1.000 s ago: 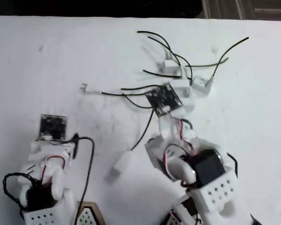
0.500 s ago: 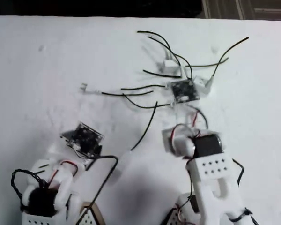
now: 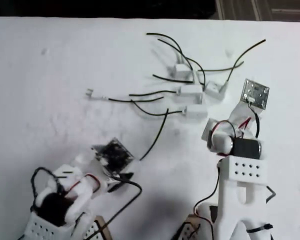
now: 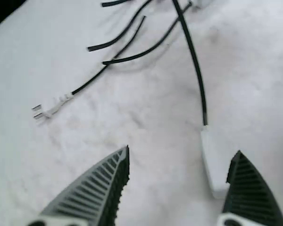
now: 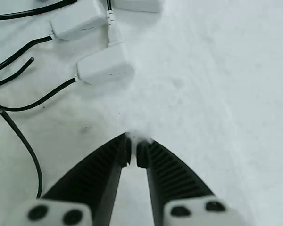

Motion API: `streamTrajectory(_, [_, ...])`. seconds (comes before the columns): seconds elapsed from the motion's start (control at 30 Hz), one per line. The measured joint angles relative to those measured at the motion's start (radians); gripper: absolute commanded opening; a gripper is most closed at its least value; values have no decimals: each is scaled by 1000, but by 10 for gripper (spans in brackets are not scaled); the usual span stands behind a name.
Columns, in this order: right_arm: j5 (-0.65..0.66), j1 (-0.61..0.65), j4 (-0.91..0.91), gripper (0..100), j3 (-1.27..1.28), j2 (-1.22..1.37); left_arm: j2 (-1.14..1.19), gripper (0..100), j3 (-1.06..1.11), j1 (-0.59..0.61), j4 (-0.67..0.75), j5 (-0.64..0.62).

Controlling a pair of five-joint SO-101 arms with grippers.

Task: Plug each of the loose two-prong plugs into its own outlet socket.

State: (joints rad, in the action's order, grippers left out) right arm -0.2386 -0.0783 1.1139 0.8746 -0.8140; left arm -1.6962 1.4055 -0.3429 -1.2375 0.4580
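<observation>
- Socket cluster (image 3: 191, 91): several white outlet sockets with black cords, bunched together on the white table (image 3: 40, 100).
- Loose two-prong plug (image 3: 89, 93): lies flat, well apart from the socket cluster on its left in the high view. Its prongs point away from the cluster and its thin black cord (image 3: 127, 100) trails back toward it. Not plugged in.
- Left arm (image 3: 65, 195): nearer than the socket cluster and off to its left.
- Left gripper (image 4: 181, 150): spread wide, holding nothing, angled down at the table.
- White connector block (image 4: 214, 160): sits on the end of a black cord that runs back toward the socket cluster. It lies on the table between the left gripper's fingers, close against one finger (image 4: 245, 188). Can't tell if they touch.
- Right arm (image 3: 240, 170): nearer than the socket cluster, on its right side.
- Right gripper (image 5: 133, 143): fingertips almost together with a thin slit between, nothing held. The tips are over bare table near the cluster's nearest socket (image 5: 104, 68), not touching it.
</observation>
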Motion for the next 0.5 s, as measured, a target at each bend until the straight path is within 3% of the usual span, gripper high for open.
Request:
streamTrajectory(0.17, [-8,3,0,20,0,0,167,332,-31,-41,0,3])
streamTrajectory(0.33, [-8,3,0,20,11,0,324,332,-31,-41,0,92])
streamTrajectory(0.5, [-8,3,0,20,11,0,428,332,-21,103,75,114])
